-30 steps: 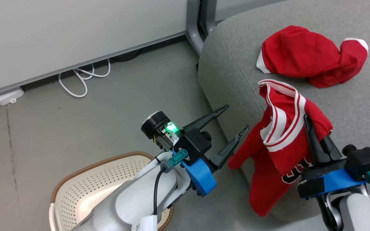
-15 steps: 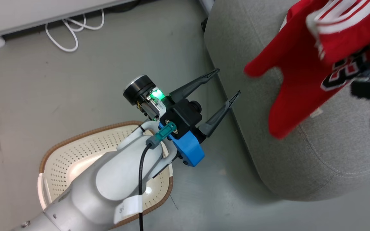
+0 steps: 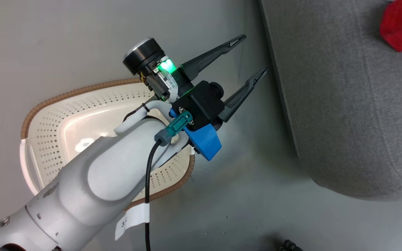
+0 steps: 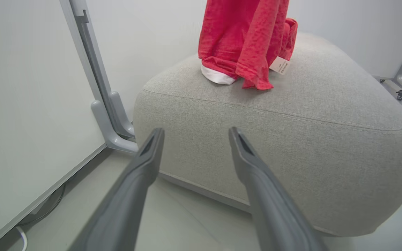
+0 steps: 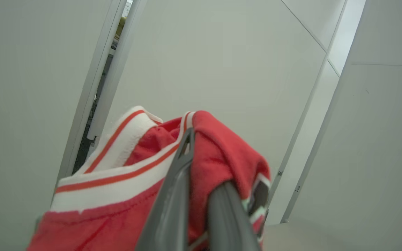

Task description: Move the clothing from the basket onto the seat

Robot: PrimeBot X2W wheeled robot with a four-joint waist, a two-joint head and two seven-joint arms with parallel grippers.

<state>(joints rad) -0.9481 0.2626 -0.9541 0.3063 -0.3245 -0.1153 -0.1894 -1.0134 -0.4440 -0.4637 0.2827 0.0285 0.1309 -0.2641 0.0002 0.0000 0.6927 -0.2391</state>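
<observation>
The cream perforated basket (image 3: 65, 96) with its brown rim stands on the floor at the lower left of the head view. My left forearm crosses it, and the part of its inside that shows is bare. My left gripper (image 3: 254, 53) (image 4: 195, 130) hangs open and empty between the basket and the grey seat (image 3: 344, 104) (image 4: 274, 132). In the right wrist view my right gripper (image 5: 204, 160) is shut on a red jersey with white trim (image 5: 117, 181). That clothing (image 4: 246, 38) hangs over the seat's top, its lower end touching the cushion. A red corner (image 3: 400, 28) shows at the head view's top right.
Bare grey floor (image 3: 250, 181) lies between basket and seat. A white wall panel with a grey metal post foot (image 4: 110, 118) stands just left of the seat. A wheeled stand (image 4: 401, 94) is far off behind the seat.
The head camera has tilted down towards the basket. My right gripper has carried the jersey up from the seat's front edge to above its top. The left gripper has stayed open.
</observation>
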